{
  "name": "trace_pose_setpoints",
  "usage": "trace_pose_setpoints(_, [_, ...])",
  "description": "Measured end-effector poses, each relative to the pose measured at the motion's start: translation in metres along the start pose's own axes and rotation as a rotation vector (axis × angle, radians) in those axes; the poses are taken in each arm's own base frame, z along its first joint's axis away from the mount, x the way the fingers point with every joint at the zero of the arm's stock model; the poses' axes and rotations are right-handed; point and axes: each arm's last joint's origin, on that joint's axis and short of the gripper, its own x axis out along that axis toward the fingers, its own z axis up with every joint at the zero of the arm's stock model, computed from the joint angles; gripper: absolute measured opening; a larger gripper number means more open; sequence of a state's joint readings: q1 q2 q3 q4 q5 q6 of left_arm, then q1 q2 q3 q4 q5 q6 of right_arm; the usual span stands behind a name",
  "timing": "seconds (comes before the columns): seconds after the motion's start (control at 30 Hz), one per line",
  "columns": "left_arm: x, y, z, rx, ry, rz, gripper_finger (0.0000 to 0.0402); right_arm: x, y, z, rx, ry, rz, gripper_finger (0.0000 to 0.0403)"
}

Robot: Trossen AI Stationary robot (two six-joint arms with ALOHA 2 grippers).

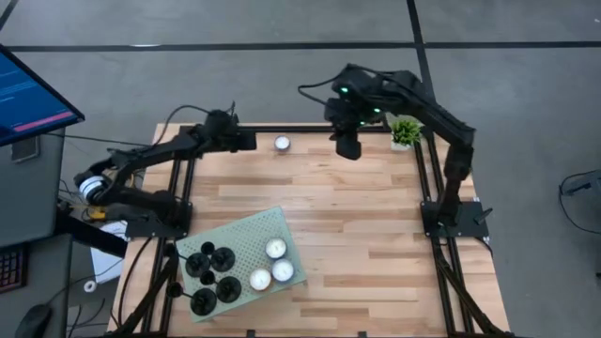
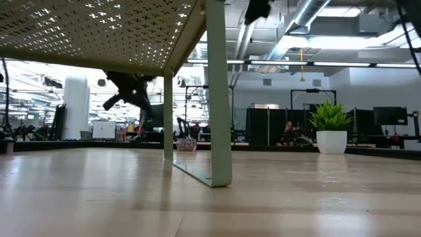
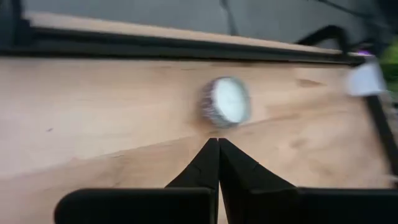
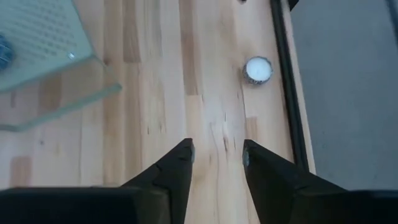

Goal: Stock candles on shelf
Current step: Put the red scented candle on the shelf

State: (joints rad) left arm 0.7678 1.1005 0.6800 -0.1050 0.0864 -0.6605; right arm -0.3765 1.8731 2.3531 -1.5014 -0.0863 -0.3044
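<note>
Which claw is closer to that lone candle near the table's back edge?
The left claw, shut, sits just beside the lone candle. The right claw, open, hangs farther off on its other side.

Both arms are dark, near-black, built of slim jointed links on black bases bolted to a black frame. The left arm [image 1: 155,155] carries a black cable loop near its wrist and a white-and-black ring part at its rear joint. The right arm [image 1: 441,131] has a black cable arcing off its wrist and small green lights on the wrist housing. Left gripper [image 3: 218,144]: two black wedge-shaped fingers, matte. Right gripper [image 4: 217,152]: same black tapered fingers, black to the tips.
</note>
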Motion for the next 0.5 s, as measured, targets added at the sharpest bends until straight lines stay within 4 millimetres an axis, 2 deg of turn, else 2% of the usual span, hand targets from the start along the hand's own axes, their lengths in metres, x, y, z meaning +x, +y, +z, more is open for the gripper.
trace_pose_setpoints(0.13, [0.023, -0.002, -0.014, -0.031, 0.01, 0.103, 0.0002, -0.027, 0.016, -0.007, 0.036, -0.028, -0.035, 0.0122])
trace_pose_setpoints(0.27, [0.044, -0.015, -0.024, -0.02, -0.035, 0.077, 0.0002, -0.043, 0.032, -0.012, 0.062, -0.044, -0.031, 0.0119])
trace_pose_setpoints(0.5, [0.062, -0.041, -0.019, 0.034, -0.196, 0.118, 0.0007, -0.061, 0.053, -0.016, 0.084, -0.074, 0.0, 0.0119])
